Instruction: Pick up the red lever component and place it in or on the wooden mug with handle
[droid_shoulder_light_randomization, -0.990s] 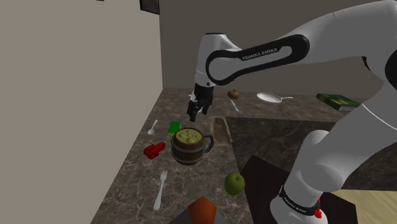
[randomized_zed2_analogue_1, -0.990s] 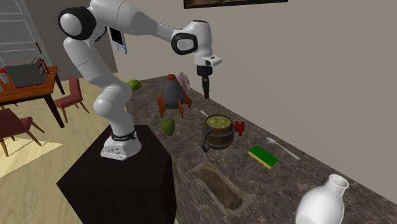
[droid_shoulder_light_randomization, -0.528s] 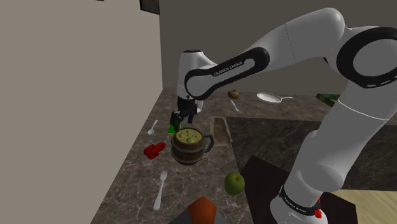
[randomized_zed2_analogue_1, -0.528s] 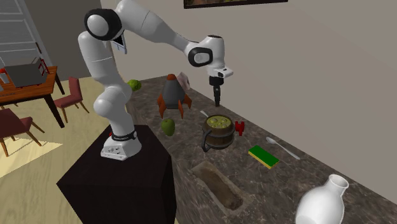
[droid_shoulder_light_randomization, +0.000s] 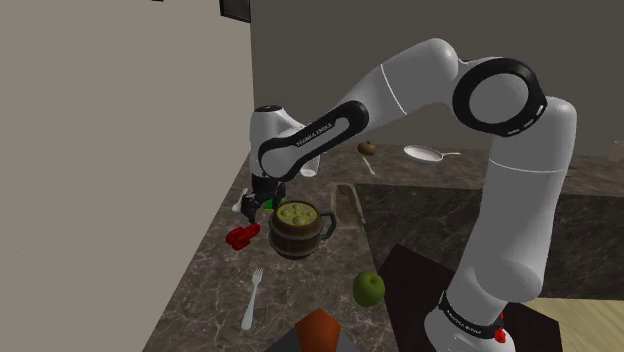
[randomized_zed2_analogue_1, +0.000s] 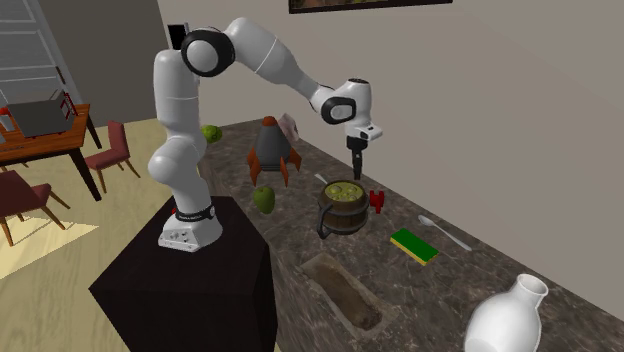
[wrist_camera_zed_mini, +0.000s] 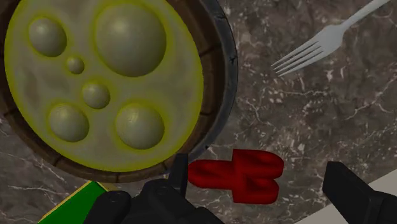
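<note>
Black hand (wrist_camera_zed_mini: 259, 173), fingers spread apart and empty, hovers over the red lever component (wrist_camera_zed_mini: 238, 175) lying on the tabletop (wrist_camera_zed_mini: 305, 114) just beside the wooden mug (wrist_camera_zed_mini: 224, 70); grasping, lifting and placing all seem left to do.

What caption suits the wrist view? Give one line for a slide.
Open pincer straddling the red lever component beside the wooden mug, a fork nearby.

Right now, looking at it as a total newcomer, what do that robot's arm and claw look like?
The arm is glossy white, built of rounded, tube-like segments with dark rings and caps at the joints. A dark strip on the forearm carries small white FRANKA EMIKA lettering. At its tip sits an all-black gripper with two blocky fingers. No loose cables show.
</note>
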